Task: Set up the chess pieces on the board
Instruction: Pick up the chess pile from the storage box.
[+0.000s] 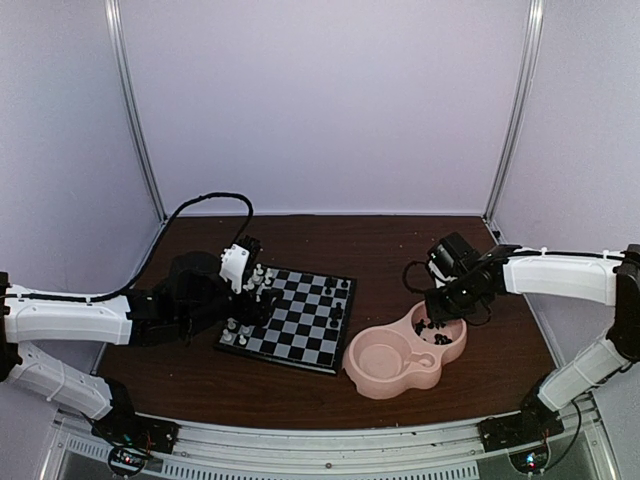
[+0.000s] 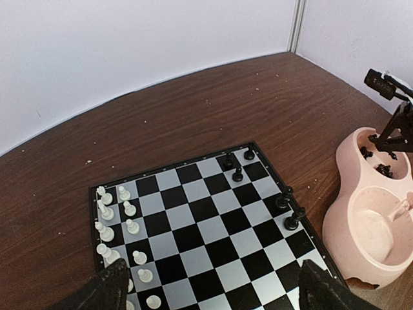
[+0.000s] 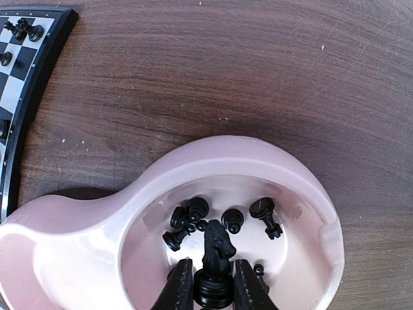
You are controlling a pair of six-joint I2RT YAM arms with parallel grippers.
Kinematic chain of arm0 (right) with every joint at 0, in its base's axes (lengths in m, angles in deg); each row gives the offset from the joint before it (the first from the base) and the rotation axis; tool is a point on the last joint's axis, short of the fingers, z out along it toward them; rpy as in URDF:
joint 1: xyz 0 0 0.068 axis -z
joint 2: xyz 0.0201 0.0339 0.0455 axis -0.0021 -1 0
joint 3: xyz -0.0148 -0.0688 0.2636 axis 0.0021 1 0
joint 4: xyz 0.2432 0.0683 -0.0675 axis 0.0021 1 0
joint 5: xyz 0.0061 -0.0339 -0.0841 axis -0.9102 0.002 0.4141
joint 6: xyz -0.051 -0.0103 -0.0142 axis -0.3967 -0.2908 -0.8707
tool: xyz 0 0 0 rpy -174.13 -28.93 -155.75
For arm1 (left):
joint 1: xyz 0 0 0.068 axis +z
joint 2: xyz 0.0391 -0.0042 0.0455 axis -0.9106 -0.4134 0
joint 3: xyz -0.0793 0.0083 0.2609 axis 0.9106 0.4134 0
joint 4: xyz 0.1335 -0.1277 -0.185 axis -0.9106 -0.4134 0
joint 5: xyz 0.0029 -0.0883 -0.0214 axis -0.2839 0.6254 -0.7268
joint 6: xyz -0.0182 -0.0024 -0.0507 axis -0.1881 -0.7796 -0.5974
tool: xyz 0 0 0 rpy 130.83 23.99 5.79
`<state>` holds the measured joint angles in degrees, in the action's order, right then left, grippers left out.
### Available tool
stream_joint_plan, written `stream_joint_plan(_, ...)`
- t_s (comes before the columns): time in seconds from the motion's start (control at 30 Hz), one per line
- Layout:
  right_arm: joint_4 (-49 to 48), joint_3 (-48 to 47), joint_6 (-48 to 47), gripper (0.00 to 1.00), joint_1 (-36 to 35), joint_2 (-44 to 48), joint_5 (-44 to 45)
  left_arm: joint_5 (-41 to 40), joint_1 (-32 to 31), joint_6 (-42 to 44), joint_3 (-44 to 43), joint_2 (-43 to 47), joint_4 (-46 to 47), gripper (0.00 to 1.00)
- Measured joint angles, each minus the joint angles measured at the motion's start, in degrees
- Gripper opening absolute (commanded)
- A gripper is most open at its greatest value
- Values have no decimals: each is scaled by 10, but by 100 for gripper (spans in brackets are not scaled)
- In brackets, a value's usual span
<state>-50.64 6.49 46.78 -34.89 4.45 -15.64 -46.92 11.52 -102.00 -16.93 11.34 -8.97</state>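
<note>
At the left, the left claw [image 2: 213, 290] is held wide apart and empty over the left edge of the small square chessboard of black and pale grey checks [image 1: 310, 325]. Only its two dark fingertips [image 2: 113, 287] are seen, cut off by the lower edge of the left wrist view. From above it is lost in a dark mass of arm. The board is laid flat on the dark brown, wood-grained tabletop [image 1: 330, 240].

Tiny glossy white plastic chessmen [image 2: 131, 226] are stood in two rough files along the board's left side. The nearest are partly hidden by a fingertip, and their kinds are hard to make out. A few tiny black plastic chessmen [image 2: 237, 174] are stood along the right side.

Just beside the board's right corner a smooth pink double-bowl dish [image 1: 395, 385] is set. Loose black pieces [image 3: 264, 213] are scattered in its farther bowl. There the right claw [image 3: 213, 284] is closed on the round base of a black knight-headed chessman [image 3: 218, 248]. The fingertips are cut off by the lower edge of the right wrist view, and whether the piece touches the bowl's floor cannot be told.
</note>
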Motion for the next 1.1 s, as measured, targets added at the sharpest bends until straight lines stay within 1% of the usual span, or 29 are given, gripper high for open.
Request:
stream_joint_plan(0.43,4,0,-10,21,0,8,2,6,0,0,0,0,0,91)
stream_joint_plan(0.57,1,0,-22,21,-10,8,0,6,0,0,0,0,0,91)
stream_joint_plan(0.67,-9,0,-35,22,-37,15,-1,6,0,0,0,0,0,91)
stream_joint_plan(0.9,-57,0,-68,23,-115,72,-2,6,0,-3,0,0,0,91)
stream_joint_plan(1.1,-101,0,-93,23,-154,65,-19,6,0,-11,0,0,0,92)
